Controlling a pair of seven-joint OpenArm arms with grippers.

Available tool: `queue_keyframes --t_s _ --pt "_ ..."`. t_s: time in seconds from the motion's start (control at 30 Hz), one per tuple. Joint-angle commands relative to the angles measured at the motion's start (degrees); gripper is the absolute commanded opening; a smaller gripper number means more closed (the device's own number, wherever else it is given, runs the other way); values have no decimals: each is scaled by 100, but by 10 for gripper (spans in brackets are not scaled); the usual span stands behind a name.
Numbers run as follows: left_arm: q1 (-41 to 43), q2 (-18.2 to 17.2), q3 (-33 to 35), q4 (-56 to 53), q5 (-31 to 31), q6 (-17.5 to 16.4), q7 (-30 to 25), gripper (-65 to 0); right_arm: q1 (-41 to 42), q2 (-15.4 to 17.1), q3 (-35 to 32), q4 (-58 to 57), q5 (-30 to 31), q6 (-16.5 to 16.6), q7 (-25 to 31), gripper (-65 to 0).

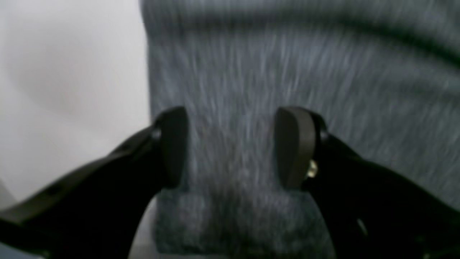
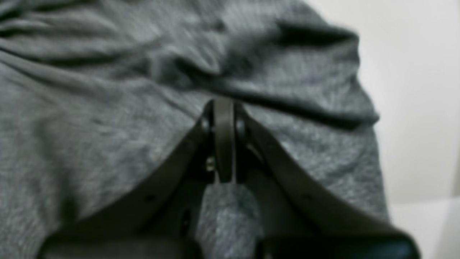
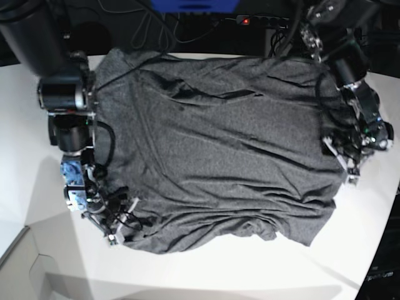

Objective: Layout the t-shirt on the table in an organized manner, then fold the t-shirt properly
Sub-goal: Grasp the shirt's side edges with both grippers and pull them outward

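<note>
Right wrist view: right end effector [image 2: 223,144] pinched shut on t-shirt [image 2: 107,118]; left wrist view: left end effector [image 1: 231,147] part open, astride fabric, mid-frame.

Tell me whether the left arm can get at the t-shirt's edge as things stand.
Probably yes: the left gripper stands open astride the t-shirt beside its edge, bare table alongside, nothing between.

Dark cable-strewn background [image 3: 187,25], red indicator light [image 3: 246,21]
</note>
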Motion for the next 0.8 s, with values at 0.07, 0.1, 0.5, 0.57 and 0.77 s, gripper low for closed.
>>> queue_keyframes --t_s 0.07,0.1,0.5,0.57,0.77 --pt "-3 -165 0 74 -95 10 -110 -275 360 105 9 -510 70 -15 751 -650" --pt "41 -165 0 66 -95 10 -110 -275 360 113 9 -624 70 -24 944 -650" --pt "586 -182 0 48 -68 10 -119 -275 334 377 0 -1670 70 -973 1832 -650" --pt "683 -191 0 48 -68 10 -119 -275 325 456 0 -1670 70 -1360 1832 -650" --pt "964 -261 0 48 -68 10 -479 -275 325 614 0 -1662 61 -2301 1841 -650"
